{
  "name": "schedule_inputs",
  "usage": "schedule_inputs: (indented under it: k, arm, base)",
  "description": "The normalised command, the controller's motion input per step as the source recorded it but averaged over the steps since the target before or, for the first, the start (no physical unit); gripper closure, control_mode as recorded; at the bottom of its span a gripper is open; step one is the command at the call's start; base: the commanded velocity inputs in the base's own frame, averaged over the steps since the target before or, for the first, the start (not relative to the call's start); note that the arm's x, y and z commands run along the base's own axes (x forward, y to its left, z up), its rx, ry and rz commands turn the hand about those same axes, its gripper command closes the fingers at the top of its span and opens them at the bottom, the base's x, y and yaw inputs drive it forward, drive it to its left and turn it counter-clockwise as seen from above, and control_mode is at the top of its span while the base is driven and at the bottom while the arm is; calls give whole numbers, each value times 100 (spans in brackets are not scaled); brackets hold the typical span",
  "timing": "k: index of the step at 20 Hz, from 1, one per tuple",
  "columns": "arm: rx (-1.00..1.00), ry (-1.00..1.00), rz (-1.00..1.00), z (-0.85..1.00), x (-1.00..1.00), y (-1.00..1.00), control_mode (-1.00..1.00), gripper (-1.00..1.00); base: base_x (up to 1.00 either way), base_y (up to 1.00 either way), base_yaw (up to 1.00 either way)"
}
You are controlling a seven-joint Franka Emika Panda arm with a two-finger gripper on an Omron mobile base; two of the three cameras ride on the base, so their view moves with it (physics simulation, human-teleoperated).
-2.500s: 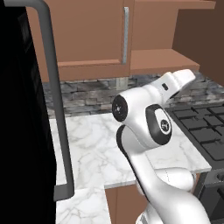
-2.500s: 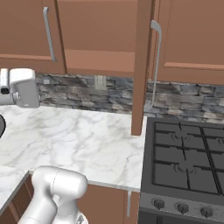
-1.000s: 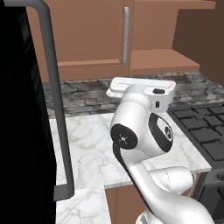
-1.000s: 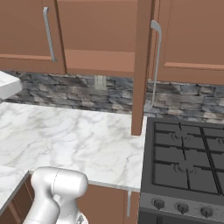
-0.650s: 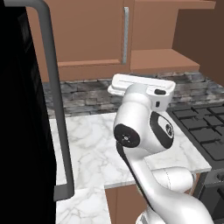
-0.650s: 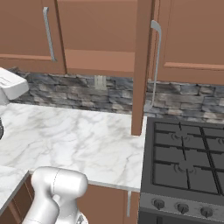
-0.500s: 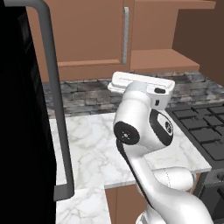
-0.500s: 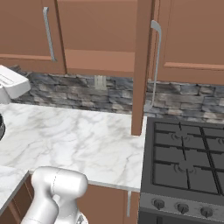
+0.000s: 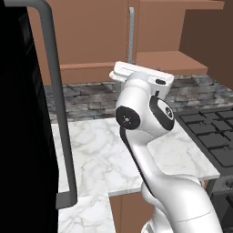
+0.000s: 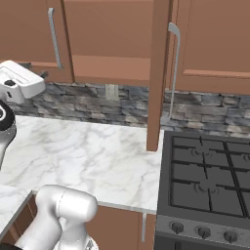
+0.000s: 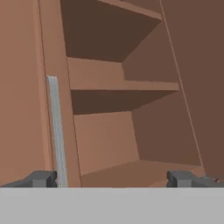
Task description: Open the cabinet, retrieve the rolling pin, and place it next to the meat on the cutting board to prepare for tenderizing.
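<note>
The cabinet (image 11: 109,140) stands open in the hand view, with two bare brown shelves inside. Its left door (image 9: 91,36) is shut, the silver bar handle (image 11: 55,131) just left of the opening. The right door (image 10: 158,73) is swung out, edge-on in the right base view. My gripper (image 11: 111,178) is open and holds nothing; its fingertips (image 11: 41,178) frame the lower compartment from outside. The white hand (image 9: 142,75) hovers above the counter, level with the cabinet's underside. The rolling pin, the meat and the cutting board are out of view.
A white marble counter (image 10: 97,156) runs below the cabinet, backed by a grey stone wall (image 10: 122,105). A black stove (image 10: 210,180) sits to the right. A tall black appliance with a grey bar handle (image 9: 57,104) stands close on the left.
The hand has swung from pointing right to facing the cabinet and has risen a little over the last second. The jaws stay open.
</note>
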Motion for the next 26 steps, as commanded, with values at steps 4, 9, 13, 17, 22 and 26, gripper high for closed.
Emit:
schedule_inputs:
  k: [4, 9, 13, 17, 22, 26]
  arm:
    - [8, -4, 12, 0, 47, 0, -100, -100]
    - [6, -5, 15, 0, 46, 0, -100, -100]
    - [6, -4, 14, 0, 48, 0, -100, -100]
    - [2, -1, 12, 0, 54, 2, -100, -100]
    - [0, 0, 12, 0, 44, 6, -100, -100]
    - [0, -1, 12, 0, 36, 3, -100, -100]
  base:
    - [0, 0, 0]
    - [0, 0, 0]
    - [0, 0, 0]
    - [0, 0, 0]
    - [0, 0, 0]
    - [0, 0, 0]
